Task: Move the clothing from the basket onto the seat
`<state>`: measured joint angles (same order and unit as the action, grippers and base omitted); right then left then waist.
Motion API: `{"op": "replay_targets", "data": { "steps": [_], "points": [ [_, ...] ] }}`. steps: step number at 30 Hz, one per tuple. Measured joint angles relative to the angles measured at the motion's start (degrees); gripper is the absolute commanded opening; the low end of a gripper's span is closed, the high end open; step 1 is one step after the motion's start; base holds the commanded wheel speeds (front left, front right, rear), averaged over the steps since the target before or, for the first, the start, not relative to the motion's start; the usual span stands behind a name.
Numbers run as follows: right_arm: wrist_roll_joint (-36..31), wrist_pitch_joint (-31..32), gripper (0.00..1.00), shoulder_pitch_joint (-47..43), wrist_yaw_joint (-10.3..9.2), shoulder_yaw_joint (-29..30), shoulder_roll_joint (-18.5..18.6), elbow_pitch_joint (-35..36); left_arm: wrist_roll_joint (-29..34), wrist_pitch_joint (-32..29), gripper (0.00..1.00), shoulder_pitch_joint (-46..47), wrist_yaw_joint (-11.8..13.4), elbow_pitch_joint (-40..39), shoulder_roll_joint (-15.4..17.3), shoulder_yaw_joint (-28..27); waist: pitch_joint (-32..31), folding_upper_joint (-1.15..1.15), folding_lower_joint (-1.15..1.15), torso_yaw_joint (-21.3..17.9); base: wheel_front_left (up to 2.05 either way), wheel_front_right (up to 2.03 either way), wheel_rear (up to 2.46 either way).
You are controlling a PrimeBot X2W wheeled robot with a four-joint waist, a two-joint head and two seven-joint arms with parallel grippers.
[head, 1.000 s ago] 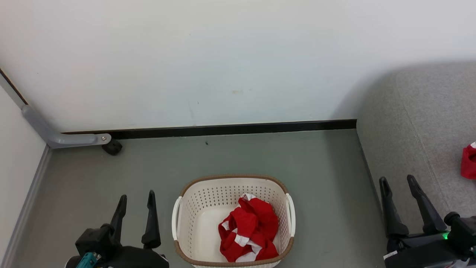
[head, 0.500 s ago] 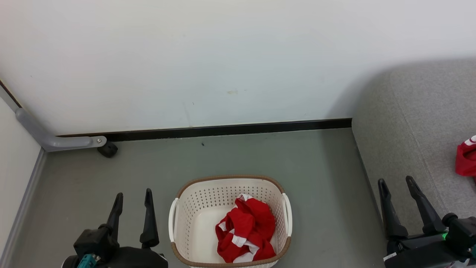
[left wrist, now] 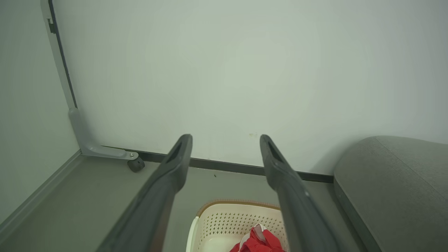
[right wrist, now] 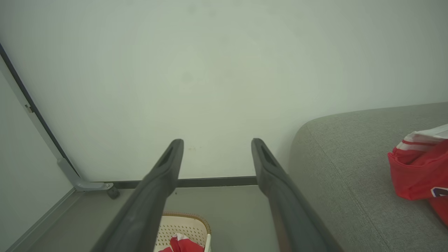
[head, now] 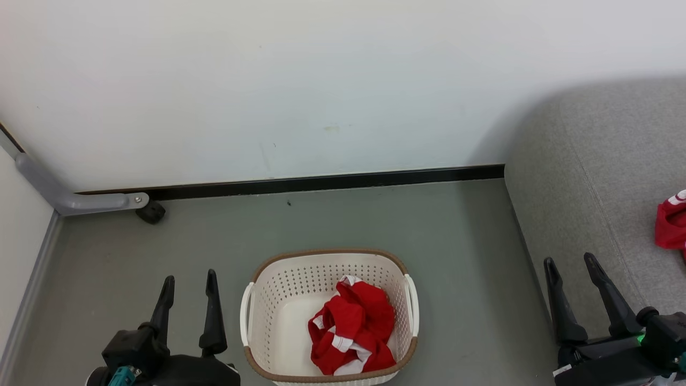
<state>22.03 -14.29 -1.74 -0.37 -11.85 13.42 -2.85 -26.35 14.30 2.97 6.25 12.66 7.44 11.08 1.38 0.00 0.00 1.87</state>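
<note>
Now one red garment [head: 351,327] lies crumpled in the laundry basket [head: 327,252]'s right half, a second garment [head: 670,225] on the sofa cushion [head: 589,177], while left gripper [head: 190,276] and right gripper [head: 569,259] gape empty.

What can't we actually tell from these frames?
- Red garment on the seat: cut off by the right edge in the head and right wrist views, and its lettering is cut off too.
- Red heap in the basket: crumpled, so whether it is one piece or more cannot be told.
- Basket: near wall clipped by the head view's bottom edge; its floor is partly under the heap.
</note>
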Motion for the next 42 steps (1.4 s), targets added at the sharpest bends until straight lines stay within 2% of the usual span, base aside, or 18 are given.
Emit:
{"op": "replay_targets", "data": {
  "steps": [15,42],
  "points": [
    [-1.2,0.0,1.0,0.1,1.48,1.3,-1.0,0.3,1.3,0.0,1.0,0.0,-1.8,-1.1,-0.2,-1.1,1.9,0.0,0.0,-0.7,0.0,0.0,0.0],
    [-3.1,0.0,1.0,6.8,3.42,4.8,-2.6,2.5,2.3,0.0,1.0,8.0,-5.8,-0.9,-0.1,-0.9,13.9,0.01,0.01,-2.7,0.0,0.0,0.0]
  ]
}}
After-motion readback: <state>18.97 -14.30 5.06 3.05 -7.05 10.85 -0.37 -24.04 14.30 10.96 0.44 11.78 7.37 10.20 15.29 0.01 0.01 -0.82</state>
